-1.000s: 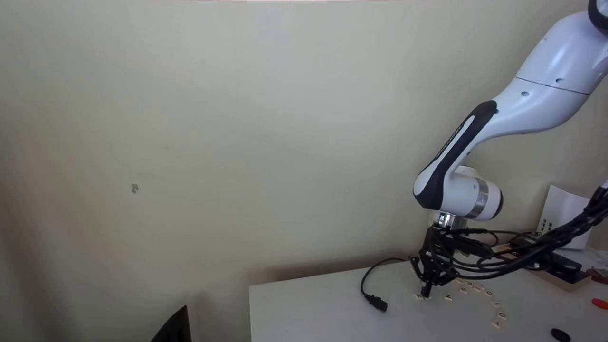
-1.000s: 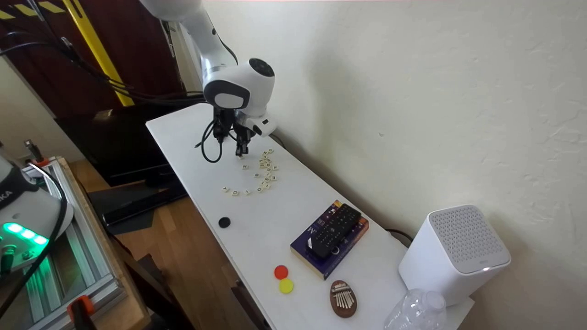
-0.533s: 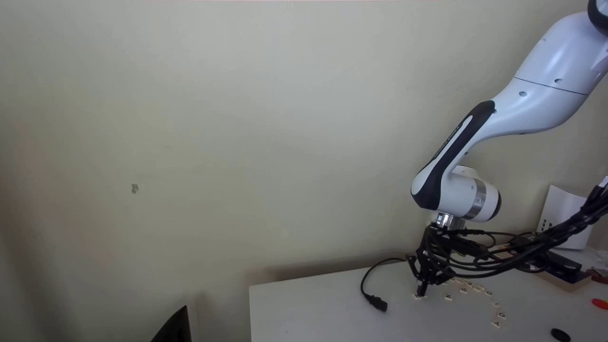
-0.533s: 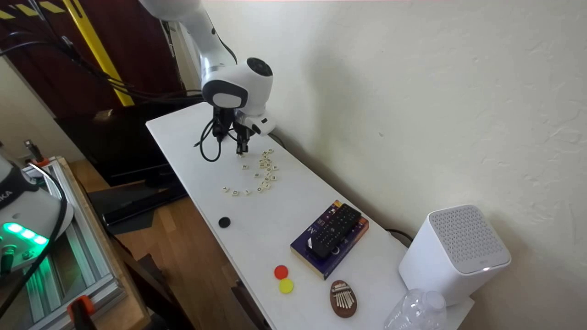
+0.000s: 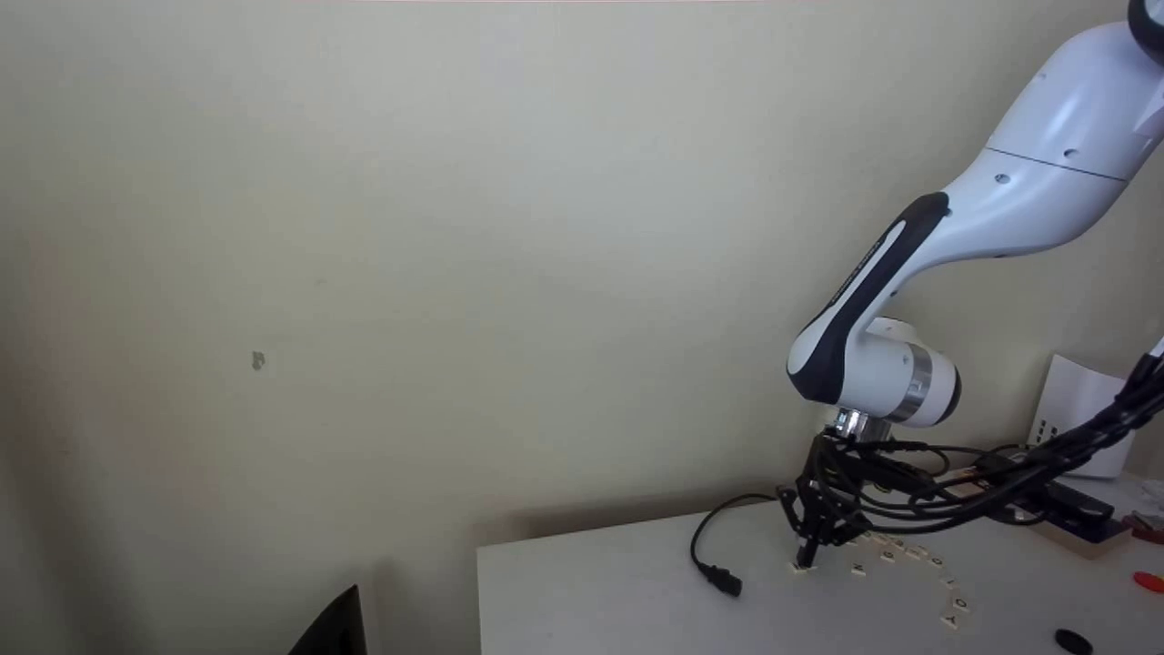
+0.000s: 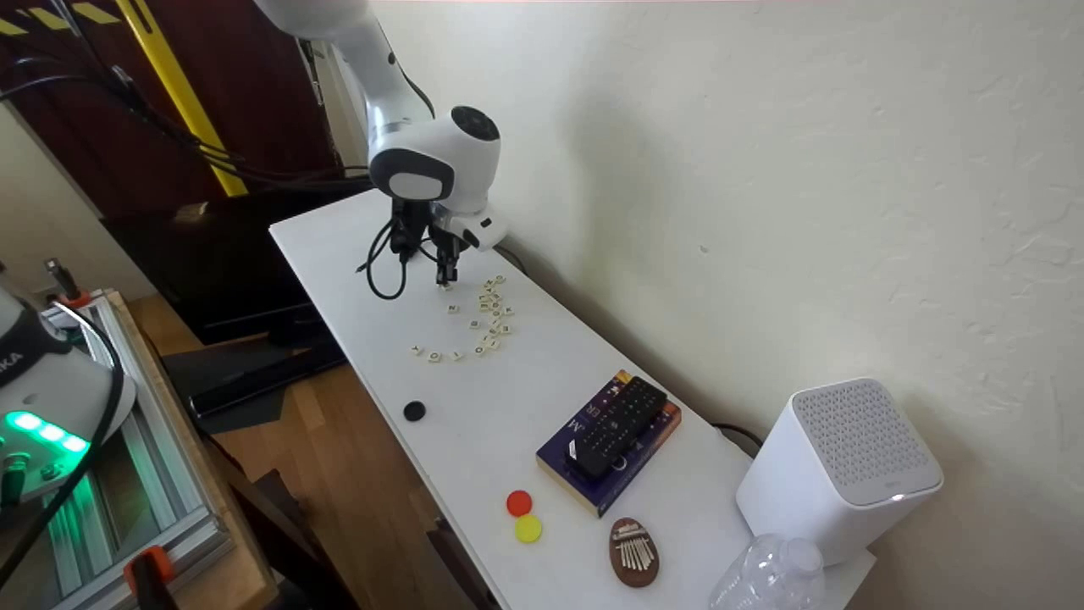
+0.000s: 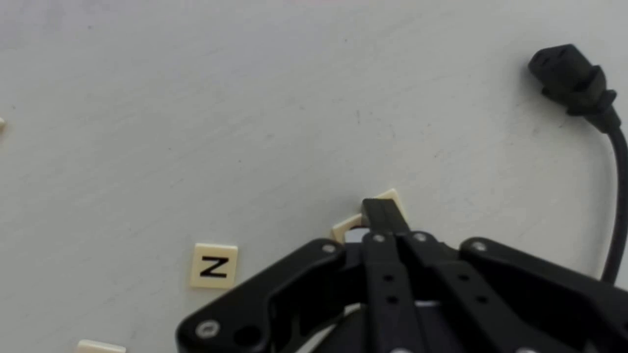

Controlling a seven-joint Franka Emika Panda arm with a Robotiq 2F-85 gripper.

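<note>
we see the jaws closed, well within the counter (image 6: 474,440) edges; in the wrist view, a black plug (image 7: 571,83) sits at two o'clock, the n tile (image 7: 197,264) at eight. cream tiles (image 7: 344,227) mostly hide behind them; contact we cannot tell. only an exterior view shows the yellow disc (image 6: 528,529).

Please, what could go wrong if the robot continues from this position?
Pressing down, the closed hand might tip or shift the two tiles partly beneath it.
Because it covers them in part, their letters could be misread.
Moving sideways, it may knock the N tile or, farther out, the black plug.
</note>
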